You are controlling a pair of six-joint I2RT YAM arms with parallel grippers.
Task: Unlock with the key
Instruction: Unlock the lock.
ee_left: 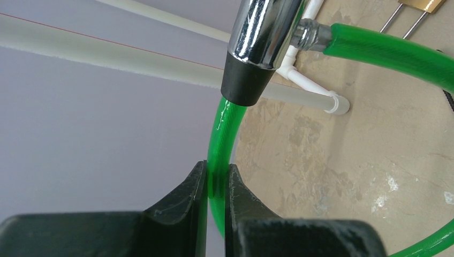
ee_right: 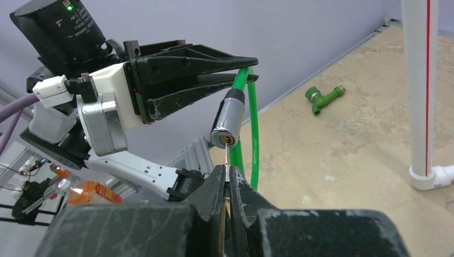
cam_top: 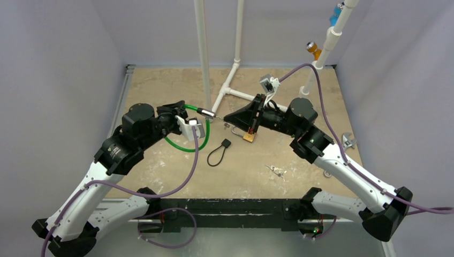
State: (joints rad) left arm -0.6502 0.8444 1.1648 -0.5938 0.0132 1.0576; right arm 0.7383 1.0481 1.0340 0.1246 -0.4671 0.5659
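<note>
Above the middle of the desk (cam_top: 241, 176), my two arms meet nose to nose. My left gripper (ee_left: 217, 187) is clenched on the green cable (ee_left: 222, 134) of a cable lock, both fingers pressing the cable just below the black collar of the chrome lock cylinder (ee_left: 262, 37). That holds the cylinder up in the air with its keyhole face turned toward my other arm.

My right gripper (ee_right: 226, 184) is pinched tight on the key (ee_right: 227, 158). Its thin blade sticks straight out between the fingertips and its tip meets the keyway in the round face of the cylinder. I cannot tell how far in the blade sits. From the right wrist, key and keyhole look lined up, with the cable curving away behind them.

From above, the cable sweeps in a loop under my left wrist. A brass padlock (cam_top: 249, 137) lies on the desk just beneath my right gripper. A black strap loop (cam_top: 217, 155) lies nearer the bases. A white pipe (cam_top: 203, 53) stands upright behind the lock.
</note>
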